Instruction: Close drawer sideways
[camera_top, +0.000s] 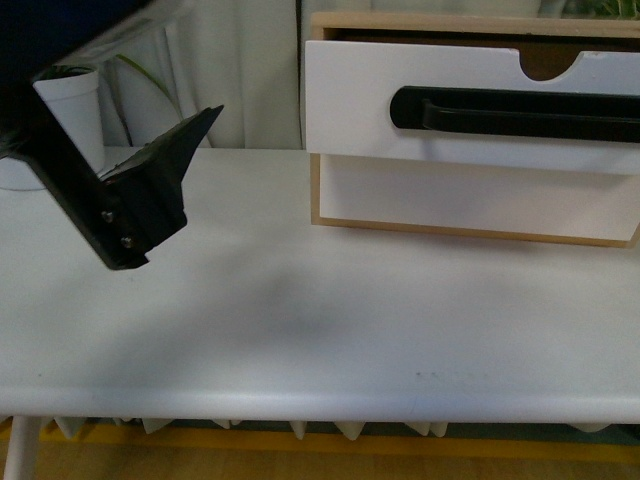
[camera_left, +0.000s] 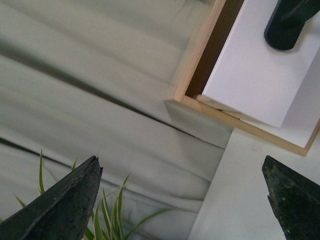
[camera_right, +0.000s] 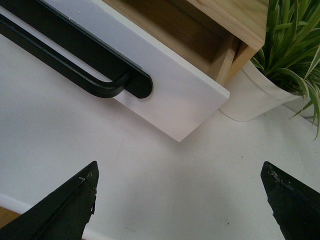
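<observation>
The drawer (camera_top: 350, 100) has a white front, a long black bar handle (camera_top: 520, 112) and a semicircular notch in its top edge. It stands pulled out of its light wood frame (camera_top: 400, 22) at the back right of the table. My left gripper (camera_top: 165, 170) is open and empty, raised above the table to the left of the drawer. In the left wrist view the drawer's corner (camera_left: 250, 80) is ahead of the open left gripper (camera_left: 182, 192). In the right wrist view my right gripper (camera_right: 180, 192) is open over the table, short of the drawer (camera_right: 170, 95) and handle (camera_right: 95, 70).
A plain white drawer front (camera_top: 470, 200) sits shut below the open one. A white plant pot (camera_top: 60, 110) stands at the back left, another pot with a green plant (camera_right: 260, 95) beside the frame. The white table's (camera_top: 300, 330) front edge is near. Curtains hang behind.
</observation>
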